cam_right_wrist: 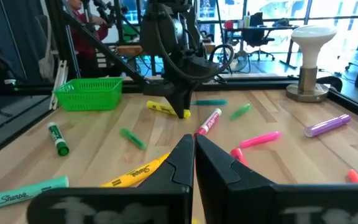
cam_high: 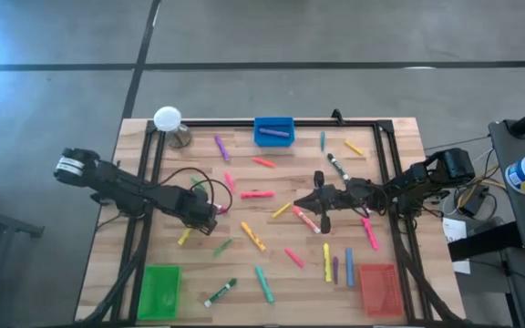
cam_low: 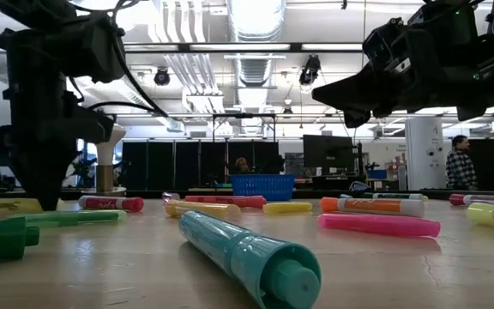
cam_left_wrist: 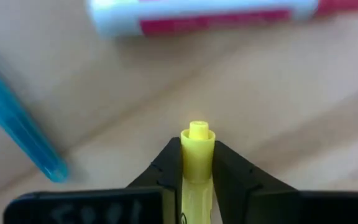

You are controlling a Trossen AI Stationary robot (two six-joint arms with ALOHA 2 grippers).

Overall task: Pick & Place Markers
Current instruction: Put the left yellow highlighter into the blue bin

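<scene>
The left gripper [cam_left_wrist: 197, 163] was down at the table on the left-centre of the board, its two fingers clamped on either side of a yellow marker [cam_left_wrist: 197, 155], whose tip poked out beyond them. Just beyond that tip lay a white-and-pink marker [cam_left_wrist: 204, 15] crosswise, and a teal marker [cam_left_wrist: 20, 127] lay slanted to one side, both apart from the held one. The right gripper [cam_high: 323, 204] hung above the middle of the table with its fingers pressed together, holding nothing. Other markers [cam_high: 253, 236] lay scattered loose over the wooden table [cam_high: 399, 146]. A green tray [cam_high: 159, 290] and a red tray [cam_high: 377, 290] sat at the near corners, a blue tray [cam_high: 272, 132] at the far edge, and a white-topped post [cam_high: 169, 121] stood in the far left corner
</scene>
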